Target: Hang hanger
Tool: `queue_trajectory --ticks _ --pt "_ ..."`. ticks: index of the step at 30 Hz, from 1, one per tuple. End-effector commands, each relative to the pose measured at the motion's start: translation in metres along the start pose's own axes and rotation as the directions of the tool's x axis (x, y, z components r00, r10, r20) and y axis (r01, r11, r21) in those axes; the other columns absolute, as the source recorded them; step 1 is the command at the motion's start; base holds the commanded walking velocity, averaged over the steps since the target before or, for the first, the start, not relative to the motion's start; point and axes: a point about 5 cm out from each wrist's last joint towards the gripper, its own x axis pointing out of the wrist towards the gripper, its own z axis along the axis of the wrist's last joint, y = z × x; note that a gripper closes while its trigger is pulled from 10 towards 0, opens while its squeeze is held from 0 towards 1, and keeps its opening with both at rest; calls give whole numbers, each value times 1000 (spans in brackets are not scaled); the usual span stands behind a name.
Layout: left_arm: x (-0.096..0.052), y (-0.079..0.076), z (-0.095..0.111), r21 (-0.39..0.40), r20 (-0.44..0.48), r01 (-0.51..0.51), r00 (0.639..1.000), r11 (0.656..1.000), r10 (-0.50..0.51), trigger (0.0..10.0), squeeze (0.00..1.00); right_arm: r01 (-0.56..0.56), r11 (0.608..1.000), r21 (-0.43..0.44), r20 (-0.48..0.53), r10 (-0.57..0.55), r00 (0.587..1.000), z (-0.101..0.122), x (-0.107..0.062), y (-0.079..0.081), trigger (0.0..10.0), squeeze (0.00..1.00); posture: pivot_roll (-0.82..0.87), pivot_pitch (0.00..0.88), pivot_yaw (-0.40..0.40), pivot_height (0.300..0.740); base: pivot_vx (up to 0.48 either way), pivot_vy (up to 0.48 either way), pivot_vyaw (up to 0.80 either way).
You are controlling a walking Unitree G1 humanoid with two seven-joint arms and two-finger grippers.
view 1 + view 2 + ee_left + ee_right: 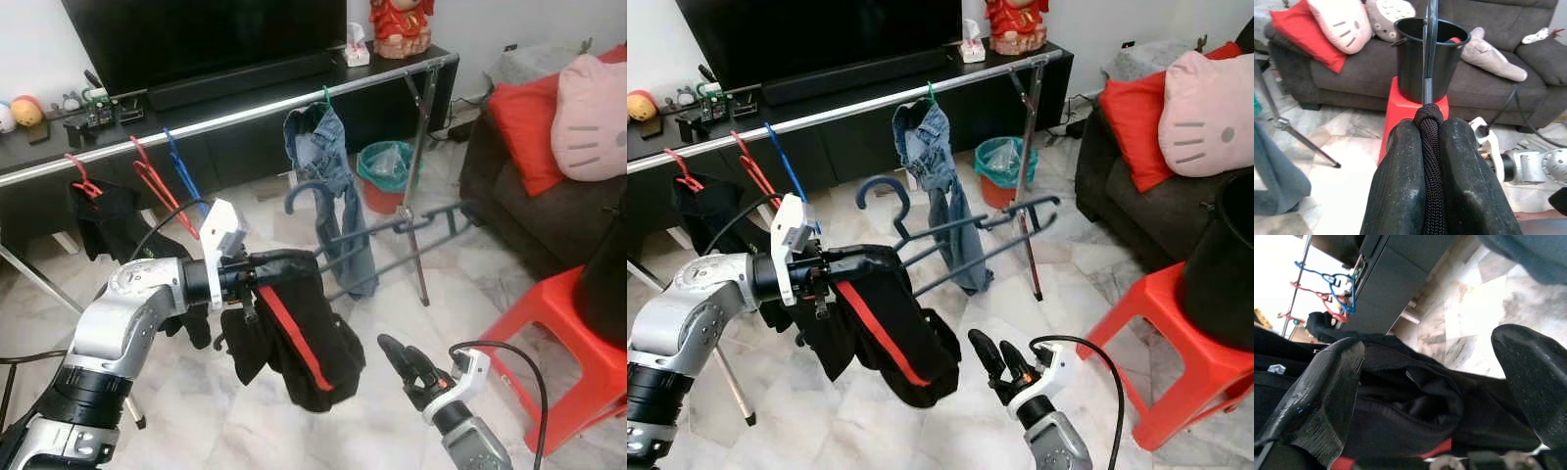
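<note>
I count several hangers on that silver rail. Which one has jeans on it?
The green hanger, farthest along the rail toward the sofa, carries the jeans. The red and blue ones hang bare; another red one holds dark cloth.

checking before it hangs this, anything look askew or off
The dark hanger in the left gripper sticks out sideways, with the black garment with a red stripe bunched at the gripper end, not spread along it.

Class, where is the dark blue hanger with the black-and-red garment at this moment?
In the left eye view the dark blue hanger is held out mid-frame by the left gripper, its hook near the hanging jeans, below the rail.
</note>
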Motion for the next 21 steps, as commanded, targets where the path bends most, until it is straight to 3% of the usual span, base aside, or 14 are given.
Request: queue_trajectory --ticks 1,10,21 --pt "1 -4 16 37 35 43 998 998 -44 10000 0 -3 1000 12 -56 3 998 -9 0 1 10000 0 108 0 113 740 0 0 0" --pt "8 -6 29 65 68 85 994 994 -90 10000 0 51 999 -18 -206 -53 977 -24 -9 -7 10000 0 102 5 113 740 0 0 0" --pt "8 -15 35 59 64 163 984 985 -166 10000 0 62 997 -35 -207 -68 976 -22 -12 -11 10000 0 107 18 116 740 0 0 0"
